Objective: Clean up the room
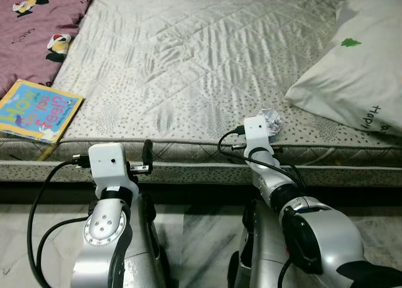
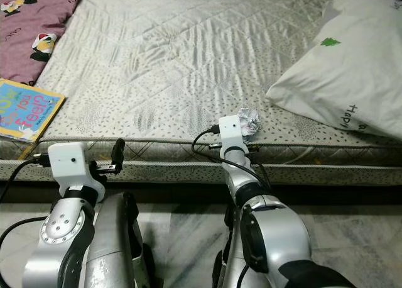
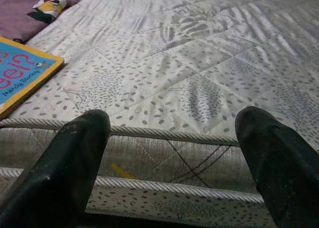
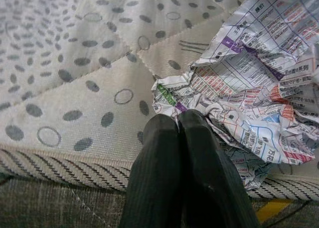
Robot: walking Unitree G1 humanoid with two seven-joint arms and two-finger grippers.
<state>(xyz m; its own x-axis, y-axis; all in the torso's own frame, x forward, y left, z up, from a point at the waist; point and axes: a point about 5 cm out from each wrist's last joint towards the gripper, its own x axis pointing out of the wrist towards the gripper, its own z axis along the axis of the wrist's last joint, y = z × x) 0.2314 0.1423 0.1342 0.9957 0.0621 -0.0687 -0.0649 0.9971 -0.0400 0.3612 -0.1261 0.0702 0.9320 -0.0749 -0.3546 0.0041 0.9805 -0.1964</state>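
The robot stood at the long edge of a bare quilted grey-white mattress (image 1: 201,55) printed with small dots. Its right hand (image 4: 187,133) had its two black fingers pressed together, tips resting on the mattress edge and touching the near side of a crumpled ball of printed paper (image 4: 254,83); nothing was pinched between them. The left hand (image 3: 169,138) hung spread wide just short of the mattress side, holding nothing.

By my reading the tidying had barely started. The paper ball (image 1: 271,122) lay on the mattress near its front edge, ungrasped. A bright blue and yellow children's book (image 1: 39,109) lay at the front left corner of the mattress, next to a rumpled mauve blanket with cartoon patches (image 1: 34,24). A white pillow with a small green tree mark (image 1: 352,68) sat at the right side. Picking up the paper looked like the step in hand, and the fingers would need to part first.
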